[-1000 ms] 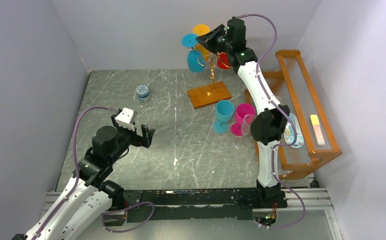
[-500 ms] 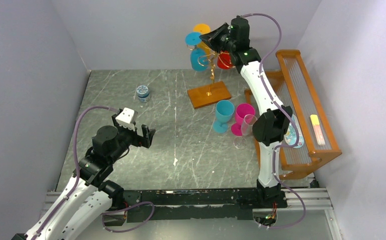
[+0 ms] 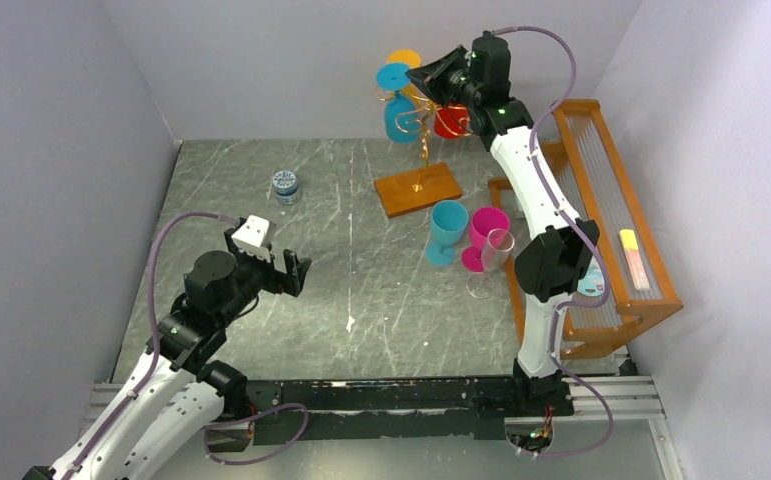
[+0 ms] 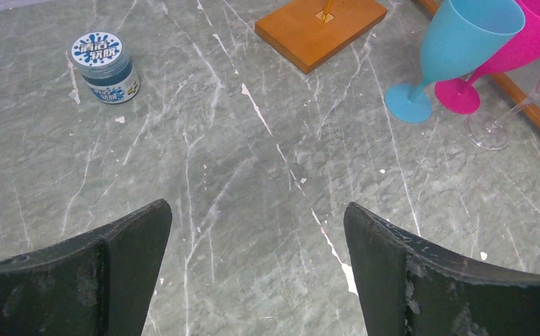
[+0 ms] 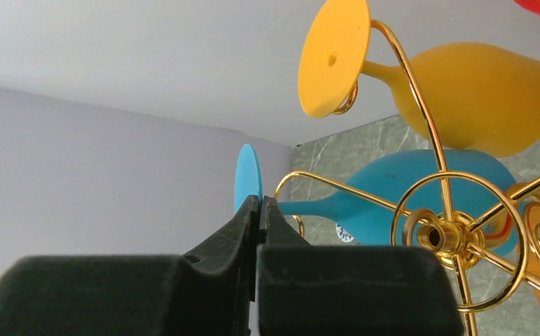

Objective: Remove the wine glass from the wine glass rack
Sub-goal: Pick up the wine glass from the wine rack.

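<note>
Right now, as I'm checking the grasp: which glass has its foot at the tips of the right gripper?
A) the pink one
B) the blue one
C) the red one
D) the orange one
B: in the right wrist view the blue glass on the rack has its round foot edge-on right at the tips of the shut right gripper; the orange glass hangs apart, higher up.

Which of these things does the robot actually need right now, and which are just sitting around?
On the job: rack; hanging blue glass; yellow glass; red glass; right gripper, shut at the blue foot.
Lying about: jar; standing blue glass; pink glass; clear glass; wooden frame; left gripper, open.
</note>
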{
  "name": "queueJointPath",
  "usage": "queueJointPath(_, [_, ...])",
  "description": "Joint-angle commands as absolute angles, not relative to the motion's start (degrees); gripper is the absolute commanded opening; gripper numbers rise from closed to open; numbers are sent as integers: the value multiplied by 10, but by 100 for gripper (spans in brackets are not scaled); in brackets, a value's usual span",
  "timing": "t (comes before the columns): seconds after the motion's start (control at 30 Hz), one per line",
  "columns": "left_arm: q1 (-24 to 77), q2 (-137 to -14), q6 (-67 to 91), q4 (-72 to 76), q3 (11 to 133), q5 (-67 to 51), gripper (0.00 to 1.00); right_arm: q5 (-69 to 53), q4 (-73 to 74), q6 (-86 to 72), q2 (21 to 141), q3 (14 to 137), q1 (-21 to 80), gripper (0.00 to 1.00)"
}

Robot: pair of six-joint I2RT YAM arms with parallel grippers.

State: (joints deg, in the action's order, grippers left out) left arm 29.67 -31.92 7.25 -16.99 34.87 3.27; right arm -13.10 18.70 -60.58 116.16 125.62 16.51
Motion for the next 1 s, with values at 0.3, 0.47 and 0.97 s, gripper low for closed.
queueJointPath(0.3, [293, -315, 65, -168, 362, 24, 97, -151, 169, -583, 1128, 1241, 156, 0])
queueJointPath(0.47, [293, -318, 66, -170, 363, 23, 97, -168, 154, -583, 1104, 1208, 156, 0])
queueJointPath(0.97, [293, -316, 68, -170, 364, 25, 97, -232, 127, -589, 1068, 1158, 156, 0])
